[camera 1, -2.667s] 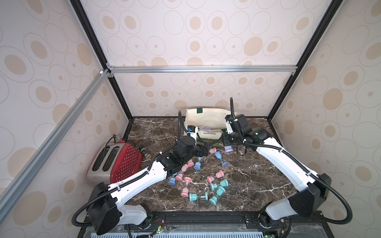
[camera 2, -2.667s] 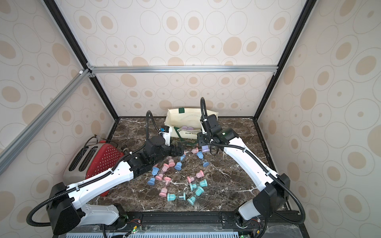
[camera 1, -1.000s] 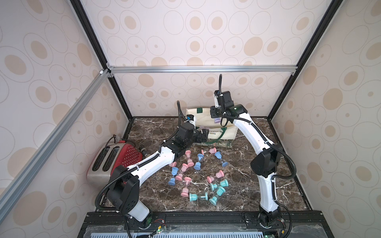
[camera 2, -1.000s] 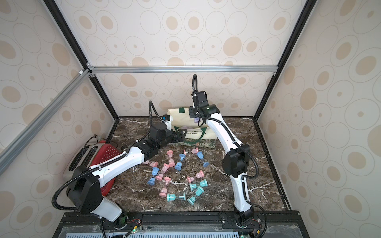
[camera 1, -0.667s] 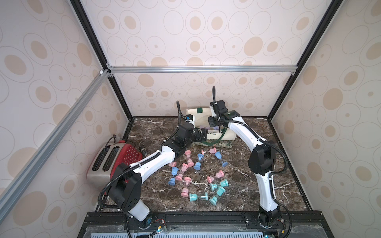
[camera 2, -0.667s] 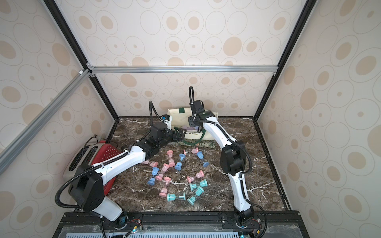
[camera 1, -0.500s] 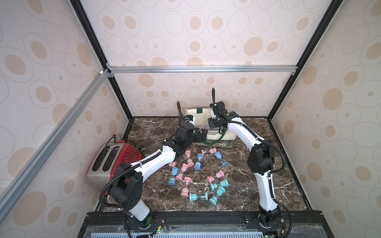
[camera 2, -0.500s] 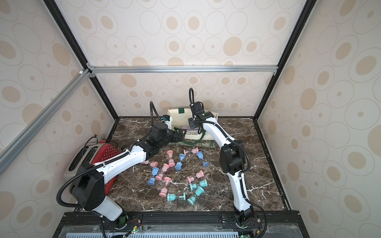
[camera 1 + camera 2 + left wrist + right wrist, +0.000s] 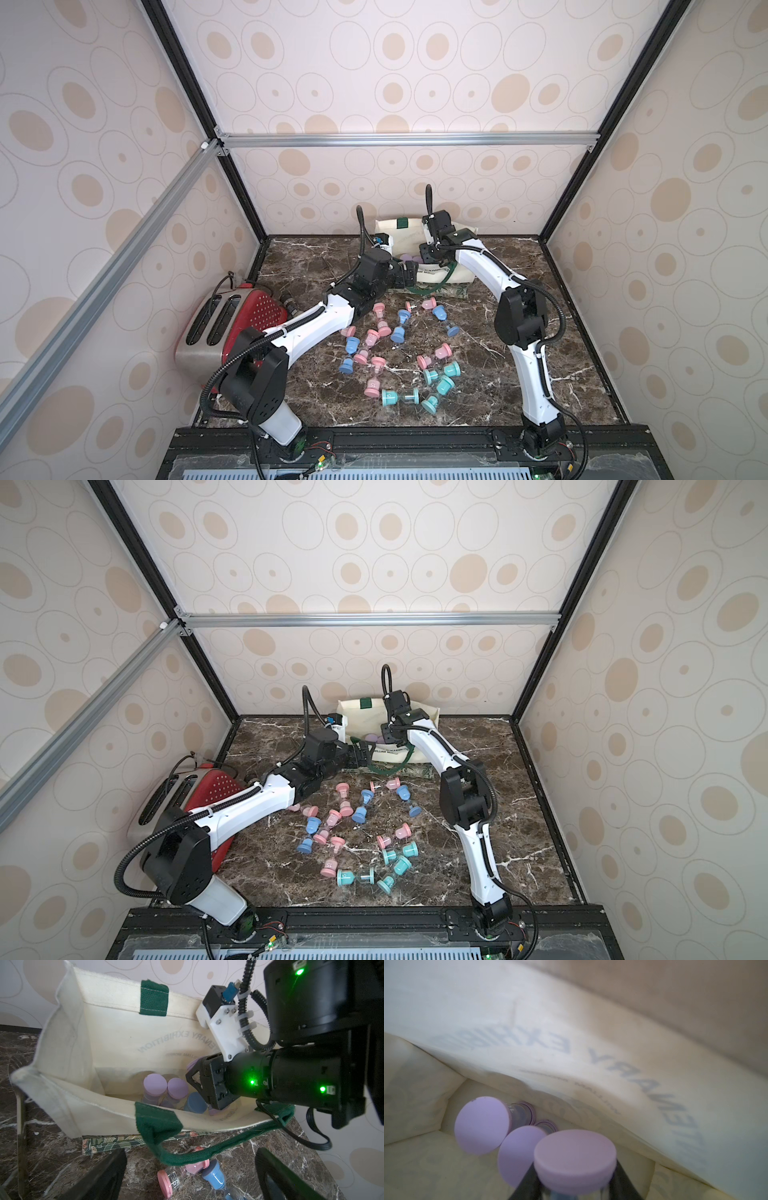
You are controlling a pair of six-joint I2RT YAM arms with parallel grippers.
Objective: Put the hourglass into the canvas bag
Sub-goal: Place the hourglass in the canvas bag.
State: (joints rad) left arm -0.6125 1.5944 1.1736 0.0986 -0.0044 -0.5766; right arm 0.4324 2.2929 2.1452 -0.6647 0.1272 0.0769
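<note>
At the back edge of the dark marble table [image 9: 478, 395], the cream canvas bag with dark green handles and a floral band along its base [image 9: 405, 239] stands open. The right hand [image 9: 575, 1169] is sunk deep inside it, and the right wrist view shows its two fingers clasped on either side of a lilac-capped hourglass [image 9: 574, 1151]. That hourglass is already below the bag's rim, just beside two lilac-capped hourglasses [image 9: 154, 1084] and a blue-capped hourglass [image 9: 195, 1102] standing on the bag's floor. Whether its lower end touches the floor is hidden. The left hand [image 9: 413, 273] hangs just in front of the bag's near wall, jaws spread wide and gripping nothing, with the drooping green handle loop [image 9: 187, 1156] just beyond its fingertips. By the look of it the carry is done and the delivery nearly so. What is left for this piece is to let go and draw the arm up out of the bag without snagging the cloth or toppling its neighbours. A scatter of pink, blue and teal hourglasses [image 9: 398, 333] lies across the middle of the table, outside the bag, so further trips seem likely if all are meant to go in. A red and steel toaster [image 9: 245, 320] sits by the left edge.
</note>
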